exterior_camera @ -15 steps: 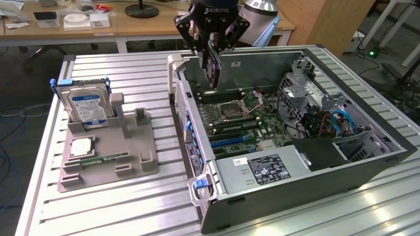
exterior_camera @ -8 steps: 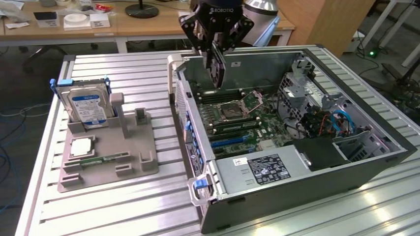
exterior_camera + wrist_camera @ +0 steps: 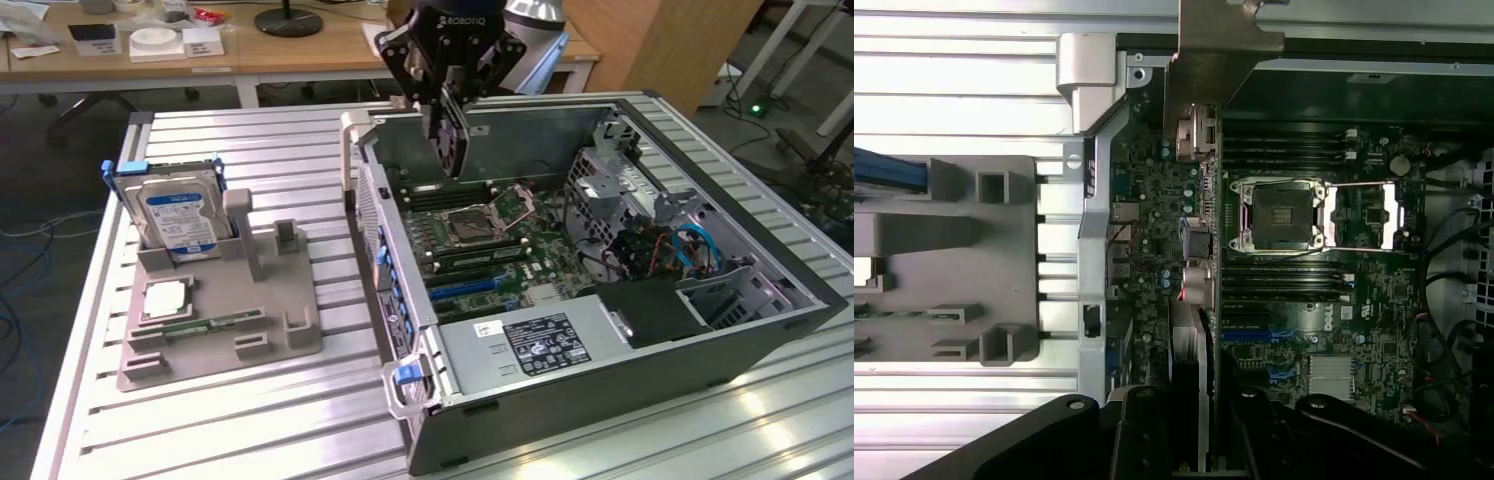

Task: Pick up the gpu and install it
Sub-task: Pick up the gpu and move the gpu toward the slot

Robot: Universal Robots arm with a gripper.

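Item: gpu [image 3: 454, 150] [image 3: 1189, 350]. Hangs on edge beneath the pincer [image 3: 451, 108] [image 3: 1194, 442], long axis running level away from it, silver bracket [image 3: 1219, 50] at the far end. Pincer partly closed, clamped on the card's upper edge, above the open computer case [image 3: 534, 140].

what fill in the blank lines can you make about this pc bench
The fingers hold the ____.
The drive in the holder has a ____ label.
The holder sits on the exterior view's ____ of the case.
Missing words: gpu; blue; left
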